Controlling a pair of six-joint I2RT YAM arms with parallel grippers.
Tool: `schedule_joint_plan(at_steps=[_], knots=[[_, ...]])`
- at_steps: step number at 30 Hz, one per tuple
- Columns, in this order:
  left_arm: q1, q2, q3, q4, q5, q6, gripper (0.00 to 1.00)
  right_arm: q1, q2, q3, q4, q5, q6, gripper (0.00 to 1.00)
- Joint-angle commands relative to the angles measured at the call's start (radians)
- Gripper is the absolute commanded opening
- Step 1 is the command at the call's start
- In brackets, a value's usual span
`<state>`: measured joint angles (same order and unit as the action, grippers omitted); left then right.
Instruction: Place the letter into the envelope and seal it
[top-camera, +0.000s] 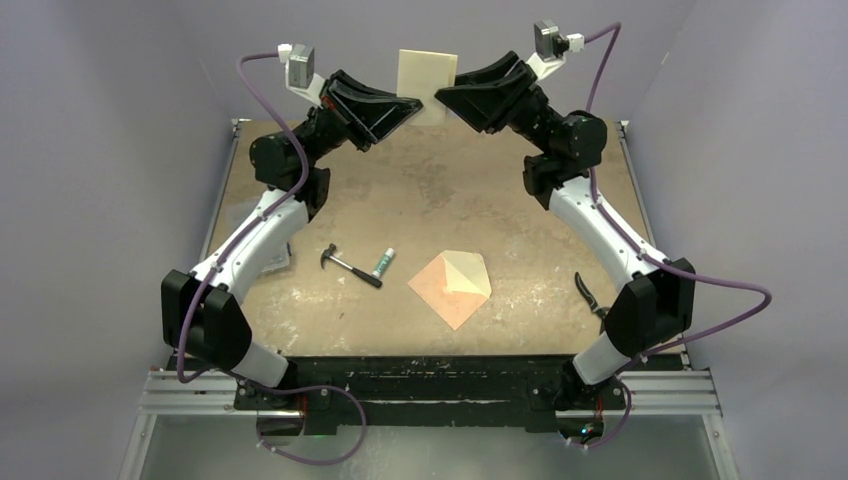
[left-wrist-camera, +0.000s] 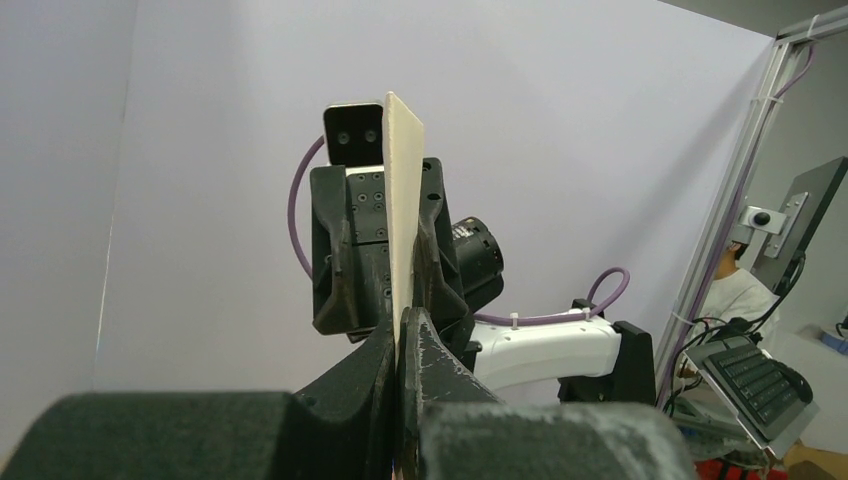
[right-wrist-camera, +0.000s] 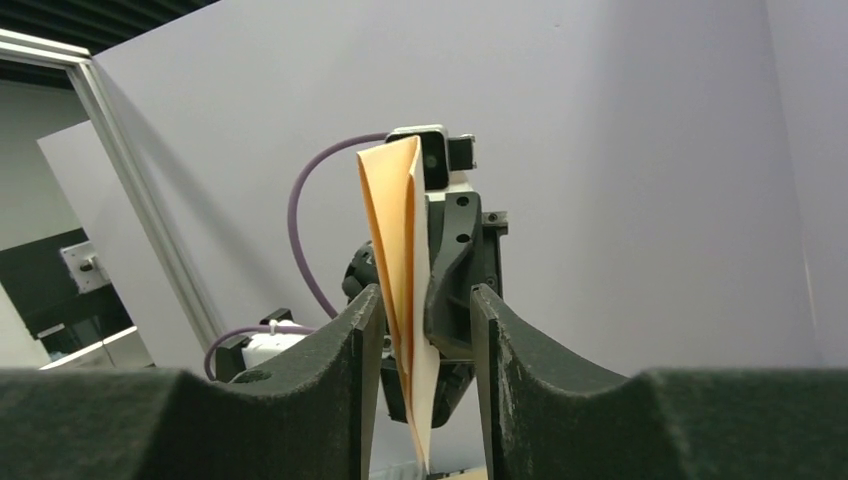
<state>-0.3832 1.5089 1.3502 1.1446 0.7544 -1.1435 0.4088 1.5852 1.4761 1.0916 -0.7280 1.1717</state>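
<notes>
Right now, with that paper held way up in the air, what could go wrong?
1. Only the left fingers pinch the letter, at one edge, so it might slip or swing.
2. The right fingers stand open around its other edge. The sheet looks bowed there, so closing on it could crease it.
3. The envelope lies far below on the table with its flap open, and a bent letter may snag going in.

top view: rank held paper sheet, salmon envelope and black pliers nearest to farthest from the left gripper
1. rectangular paper letter, clamped in the left gripper, raised at the far side.
2. salmon-pink paper envelope, lying flat at centre, flap open.
3. black pliers, at the near right.
</notes>
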Motion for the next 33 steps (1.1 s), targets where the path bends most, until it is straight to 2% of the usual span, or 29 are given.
schedule_joint_plan(at_steps=[1,4,12,15,18,19,21,24,26,27,30,33], knots=[[-0.008,-0.001,-0.006,0.038,-0.006,-0.012,0.0,0.01,0.001,0.056,0.048,-0.014,0.026,0.38],[-0.009,0.001,-0.007,0.024,-0.005,-0.006,0.04,0.012,0.006,0.067,0.038,-0.014,0.021,0.31],[-0.011,-0.006,-0.017,-0.04,-0.004,0.041,0.11,0.013,-0.001,0.083,-0.081,0.003,-0.05,0.0],[-0.01,-0.024,-0.024,-0.12,0.001,0.122,0.32,0.013,-0.017,0.081,-0.206,0.04,-0.107,0.0],[-0.01,-0.079,-0.031,-0.356,-0.025,0.335,0.53,0.013,-0.052,0.082,-0.429,0.105,-0.24,0.0],[-0.01,-0.098,-0.018,-0.546,-0.053,0.438,0.58,0.013,-0.066,0.082,-0.528,0.137,-0.298,0.0],[-0.01,-0.129,0.02,-0.826,-0.153,0.623,0.65,0.011,-0.088,0.079,-0.71,0.208,-0.43,0.0],[-0.01,-0.15,0.044,-1.114,-0.328,0.803,0.75,0.009,-0.121,0.042,-0.924,0.325,-0.587,0.0],[-0.01,-0.154,0.036,-1.261,-0.442,0.859,0.88,0.006,-0.137,-0.005,-1.023,0.338,-0.672,0.0],[-0.01,-0.154,0.029,-1.311,-0.492,0.878,0.91,0.005,-0.142,-0.035,-1.06,0.325,-0.705,0.0],[-0.01,-0.157,-0.03,-1.406,-0.595,0.891,0.95,0.002,-0.143,-0.112,-1.17,0.268,-0.774,0.0],[-0.01,-0.138,-0.091,-1.484,-0.558,0.881,0.94,0.002,-0.13,-0.203,-1.254,0.237,-0.825,0.0]])
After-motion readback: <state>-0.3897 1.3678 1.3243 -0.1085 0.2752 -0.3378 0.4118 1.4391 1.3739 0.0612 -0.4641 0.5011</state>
